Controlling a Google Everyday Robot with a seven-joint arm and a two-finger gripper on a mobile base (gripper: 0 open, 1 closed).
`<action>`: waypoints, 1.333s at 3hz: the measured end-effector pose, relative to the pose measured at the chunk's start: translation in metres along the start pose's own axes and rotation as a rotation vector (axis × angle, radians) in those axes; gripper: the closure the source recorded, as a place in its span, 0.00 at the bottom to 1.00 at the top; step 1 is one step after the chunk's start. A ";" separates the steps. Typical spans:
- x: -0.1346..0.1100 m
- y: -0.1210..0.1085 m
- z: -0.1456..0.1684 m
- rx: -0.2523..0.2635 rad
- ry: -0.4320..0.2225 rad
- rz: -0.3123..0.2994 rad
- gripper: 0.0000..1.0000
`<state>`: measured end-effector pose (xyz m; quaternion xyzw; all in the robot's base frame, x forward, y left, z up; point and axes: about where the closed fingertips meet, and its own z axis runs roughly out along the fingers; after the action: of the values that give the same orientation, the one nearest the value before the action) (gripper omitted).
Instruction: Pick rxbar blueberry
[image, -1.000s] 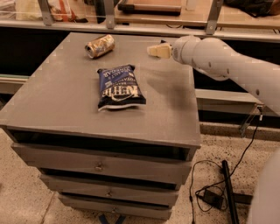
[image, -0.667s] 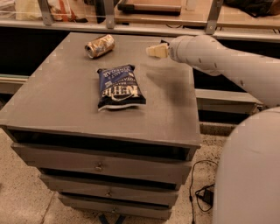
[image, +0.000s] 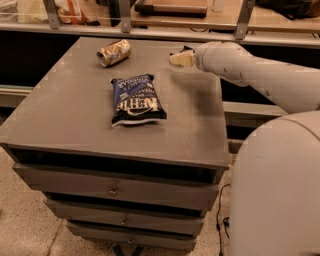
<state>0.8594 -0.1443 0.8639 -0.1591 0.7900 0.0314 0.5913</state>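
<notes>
My gripper (image: 180, 59) is at the far right of the grey cabinet top (image: 75, 115), low over the surface, on the end of the white arm (image: 250, 75) that reaches in from the right. A small dark flat shape (image: 183, 49) peeks out just behind the gripper. It looks like the rxbar blueberry, and the gripper hides most of it. I cannot tell whether the gripper touches it.
A large dark-blue chip bag (image: 136, 99) with white lettering lies in the middle of the cabinet top. A crushed gold-tan can (image: 113, 52) lies at the far left. A railing with metal posts (image: 125, 17) runs behind the cabinet. My white body (image: 275, 190) fills the lower right.
The gripper stays at about the same spot at the far right of the cabinet top. My white body has come further into view at the lower right. The bag and can have not moved.
</notes>
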 end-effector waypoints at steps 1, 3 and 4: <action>0.001 0.004 0.009 -0.021 -0.003 -0.018 0.00; 0.002 0.016 0.029 -0.078 -0.008 -0.029 0.00; -0.003 0.012 0.038 -0.077 -0.025 -0.007 0.00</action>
<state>0.8921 -0.1234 0.8539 -0.1840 0.7801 0.0619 0.5948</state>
